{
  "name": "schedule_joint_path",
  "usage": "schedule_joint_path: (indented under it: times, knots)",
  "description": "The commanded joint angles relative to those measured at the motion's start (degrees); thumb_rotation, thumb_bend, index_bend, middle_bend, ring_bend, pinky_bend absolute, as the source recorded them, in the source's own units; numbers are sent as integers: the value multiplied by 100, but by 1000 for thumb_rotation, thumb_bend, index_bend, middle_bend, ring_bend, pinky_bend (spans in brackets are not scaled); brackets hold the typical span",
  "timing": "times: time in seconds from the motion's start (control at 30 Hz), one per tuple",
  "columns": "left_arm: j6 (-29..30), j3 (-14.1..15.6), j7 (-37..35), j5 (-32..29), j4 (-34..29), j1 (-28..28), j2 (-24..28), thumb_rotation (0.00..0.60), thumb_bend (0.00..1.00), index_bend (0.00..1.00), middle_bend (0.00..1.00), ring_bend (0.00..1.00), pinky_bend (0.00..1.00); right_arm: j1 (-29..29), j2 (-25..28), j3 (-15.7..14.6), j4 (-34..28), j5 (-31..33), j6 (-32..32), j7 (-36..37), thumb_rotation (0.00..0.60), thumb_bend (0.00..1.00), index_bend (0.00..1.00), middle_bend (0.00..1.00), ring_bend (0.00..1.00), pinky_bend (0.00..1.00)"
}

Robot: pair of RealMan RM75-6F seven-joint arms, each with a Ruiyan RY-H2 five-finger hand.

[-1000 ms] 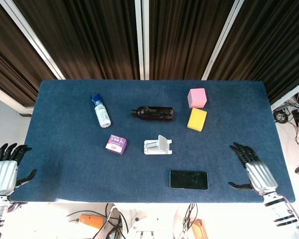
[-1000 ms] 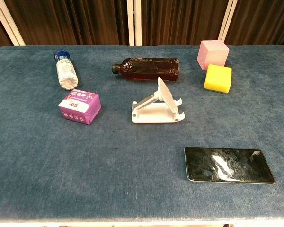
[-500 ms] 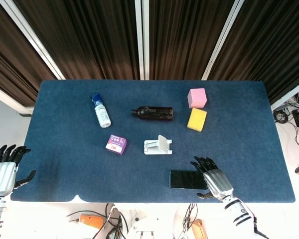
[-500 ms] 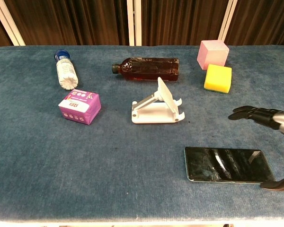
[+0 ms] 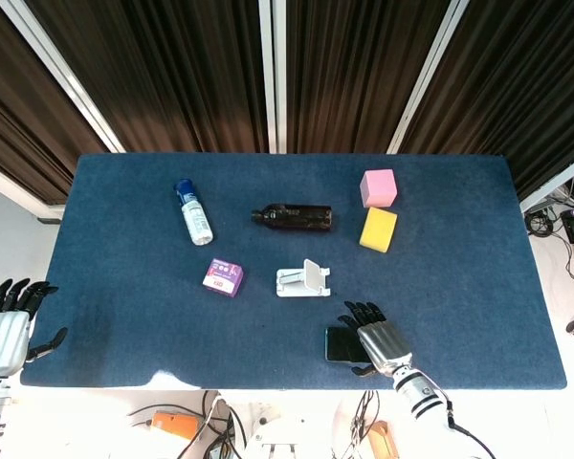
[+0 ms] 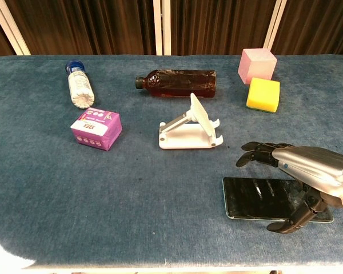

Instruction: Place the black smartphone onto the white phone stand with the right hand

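The black smartphone (image 6: 252,197) (image 5: 340,345) lies flat near the table's front edge, screen up, partly covered by my right hand (image 6: 300,171) (image 5: 375,334). That hand hovers over the phone's right part, palm down, fingers spread toward the stand and the thumb below by the phone's near edge; it holds nothing. The white phone stand (image 6: 190,129) (image 5: 303,279) sits just beyond the phone, toward the table's middle, with its backrest tilted up. My left hand (image 5: 10,325) hangs open off the table's left front corner, seen only in the head view.
A purple box (image 6: 96,128) lies left of the stand. Behind it lie a dark brown bottle (image 6: 177,83) on its side and a small blue-capped bottle (image 6: 79,85). A pink cube (image 6: 257,65) and a yellow sponge (image 6: 263,94) sit at the back right.
My right hand has swept left from the table's right front edge to a spot over the phone, covering its right part. The left hand has drifted slightly down.
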Motion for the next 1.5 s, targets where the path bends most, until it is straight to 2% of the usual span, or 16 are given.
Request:
schedule_joint_path:
  times: [0.03,0.5,0.7,0.77,0.83,0.93,1.1,1.17,1.33,1.5]
  knots:
    - [-14,3,6,-7,-2,-1,1,600,178,243,185,93,0,73,-3,-1,-11,133,-14,-100,600,305,254,0,0,0]
    - [-47,-2,35,-26,-24,-5,-7,600,179,243,185,93,0,243,-72,-118,202,346,98,-125,600,310,355,0,0,0]
    - [-33,-2,46,-30,-51,7,3,600,179,243,185,93,0,222,-168,-139,361,40,231,239,600,366,528,5,0,0]
    - [-32,2,51,-32,-57,13,5,600,179,243,185,93,0,208,-178,-143,407,-91,240,490,600,385,600,53,0,0]
    - [-26,5,52,-31,-65,19,5,600,179,243,185,93,0,199,-183,-151,467,-250,223,799,600,395,628,116,0,0]
    - [-19,9,60,-31,-78,29,7,600,178,242,186,93,0,201,-156,-173,582,-523,123,1454,600,415,622,203,5,0]
    - [-8,9,76,-18,-121,31,21,600,179,243,185,93,0,207,-209,-232,968,-1135,184,2328,600,455,607,345,149,9]
    - [-6,12,87,-7,-137,29,27,600,179,243,185,93,0,223,-232,-253,1100,-1333,219,2575,600,469,619,398,237,99]
    - [-18,16,108,-13,-175,30,42,600,178,242,186,93,0,255,-330,-301,1450,-1742,365,2944,600,505,653,436,348,315]
    - [-31,17,127,-22,-206,31,66,600,178,243,185,93,0,353,-279,-284,1670,-2181,573,3254,600,524,671,456,406,420]
